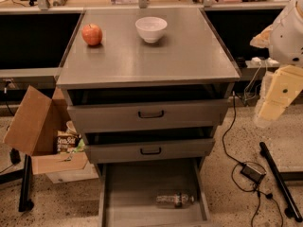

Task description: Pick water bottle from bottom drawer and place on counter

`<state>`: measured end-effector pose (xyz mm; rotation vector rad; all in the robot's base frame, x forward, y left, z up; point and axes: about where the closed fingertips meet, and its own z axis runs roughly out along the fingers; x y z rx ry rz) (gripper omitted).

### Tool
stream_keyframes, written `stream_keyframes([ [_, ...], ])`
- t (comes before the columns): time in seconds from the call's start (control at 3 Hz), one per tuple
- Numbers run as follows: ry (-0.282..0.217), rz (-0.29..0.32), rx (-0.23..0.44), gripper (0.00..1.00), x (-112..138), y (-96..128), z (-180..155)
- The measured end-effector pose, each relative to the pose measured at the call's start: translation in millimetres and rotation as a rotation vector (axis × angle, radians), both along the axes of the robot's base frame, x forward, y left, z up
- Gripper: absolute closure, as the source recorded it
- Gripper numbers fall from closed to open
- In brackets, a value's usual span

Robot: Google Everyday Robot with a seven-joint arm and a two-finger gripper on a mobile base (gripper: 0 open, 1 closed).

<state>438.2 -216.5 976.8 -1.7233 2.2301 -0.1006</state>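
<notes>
Counter (156, 63) is bearing an apple (92, 34) and bowl (151, 29); a water bottle (174, 200) is lying in the bottom drawer (128, 193). Gripper (274, 100) is hovering at right, whether wide or narrow I cannot tell.

Nothing readable here: the packet (66, 141) in the cardboard box (31, 125) carries print I can't make out, the water bottle (174, 200) label shows no legible words, and the gripper (266, 113), hanging right of the counter (156, 60), bears none.

Dim warm overhead light; soft shadows under apple (92, 34) and bowl (151, 28); gripper (267, 109) at right edge possibly overexposed.
</notes>
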Motion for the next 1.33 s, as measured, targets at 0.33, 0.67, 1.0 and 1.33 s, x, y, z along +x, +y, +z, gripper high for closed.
stream_keyframes([
  [0.33,0.000,0.000,0.000,0.00,0,0,0],
  [0.67,0.009,0.019,-0.002,0.00,2,4,-12],
  [1.0,0.043,0.077,-0.005,0.00,2,16,-53],
  [1.33,0.081,0.137,-0.024,0.00,-7,28,-113],
])
